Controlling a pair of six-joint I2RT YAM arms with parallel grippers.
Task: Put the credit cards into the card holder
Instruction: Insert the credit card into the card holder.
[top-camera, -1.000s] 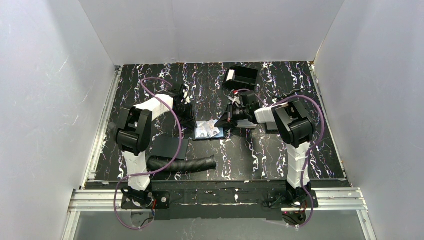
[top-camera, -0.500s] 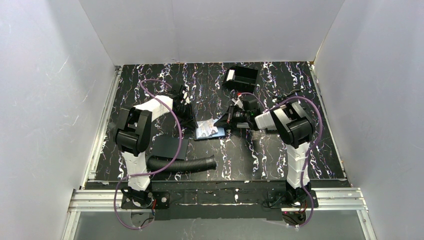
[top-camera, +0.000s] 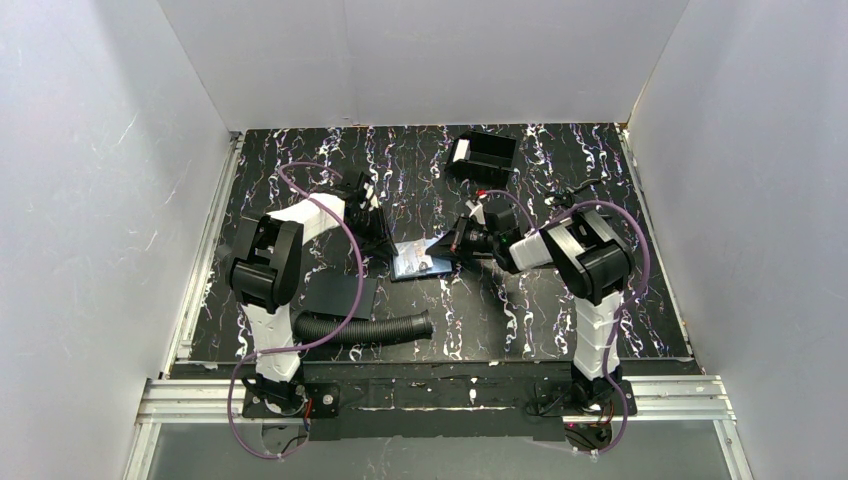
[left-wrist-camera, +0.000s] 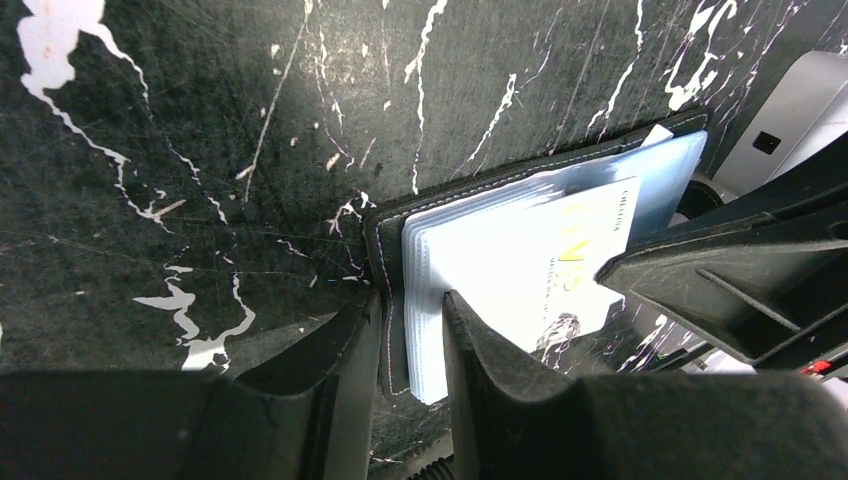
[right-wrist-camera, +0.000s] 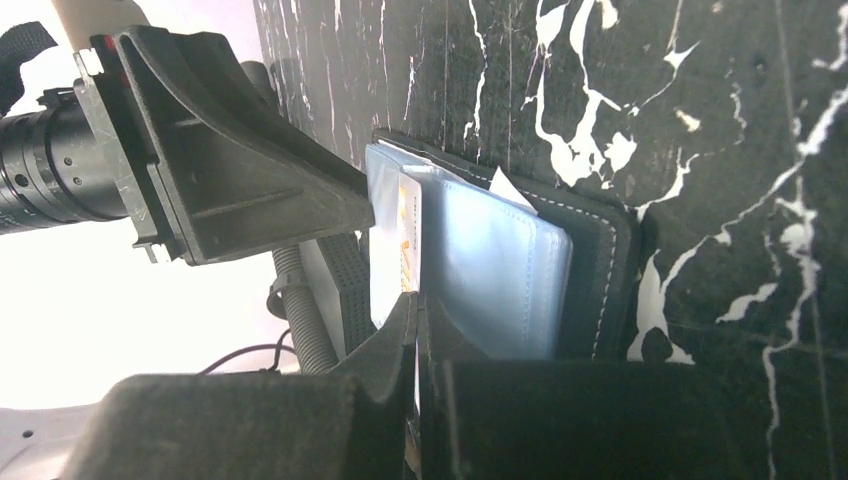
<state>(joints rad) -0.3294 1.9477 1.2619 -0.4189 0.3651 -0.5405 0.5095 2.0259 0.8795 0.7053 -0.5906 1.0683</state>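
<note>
My left tool stands partly apart, clamped on the card holder along the side that faces the worktop's left edge. One finger sits outside the black stitched cover, the other on the clear sleeves inside. My right tool is pressed fully together on a pale credit card (yellow print on its face), which is held at a slant over those sleeves. The card holder lies open about the middle of the worktop - between my two tools, well away from every edge.
</note>
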